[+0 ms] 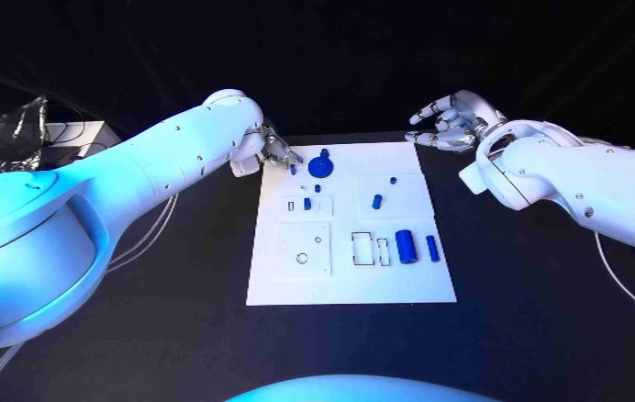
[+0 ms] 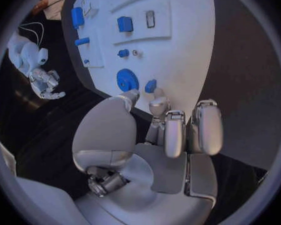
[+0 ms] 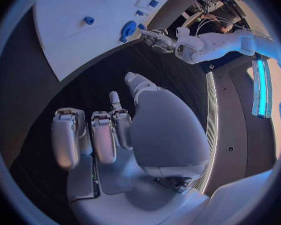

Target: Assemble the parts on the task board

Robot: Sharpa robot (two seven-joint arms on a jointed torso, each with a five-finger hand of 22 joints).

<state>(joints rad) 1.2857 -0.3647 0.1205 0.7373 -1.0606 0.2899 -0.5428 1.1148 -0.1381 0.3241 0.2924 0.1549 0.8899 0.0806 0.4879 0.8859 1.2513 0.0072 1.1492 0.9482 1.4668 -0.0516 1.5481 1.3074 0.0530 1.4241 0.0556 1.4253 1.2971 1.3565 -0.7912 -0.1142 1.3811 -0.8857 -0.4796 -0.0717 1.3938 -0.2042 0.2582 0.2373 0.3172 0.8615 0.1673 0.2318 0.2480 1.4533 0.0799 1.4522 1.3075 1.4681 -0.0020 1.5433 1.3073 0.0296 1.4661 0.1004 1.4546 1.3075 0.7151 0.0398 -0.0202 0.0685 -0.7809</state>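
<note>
Left hand (image 1: 274, 151): at the task board's (image 1: 352, 283) far left corner, empty, fingers loosely apart, tips near the blue gear (image 2: 127, 79) in its wrist view.
Parts: blue cylinder (image 1: 407, 246) on board.
Right hand (image 1: 450, 121): open, above the counter (image 1: 529, 273).

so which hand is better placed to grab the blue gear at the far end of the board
Left. The left hand hovers at the task board's far corner, beside the blue gear; the right hand is off the board, farther away.
</note>
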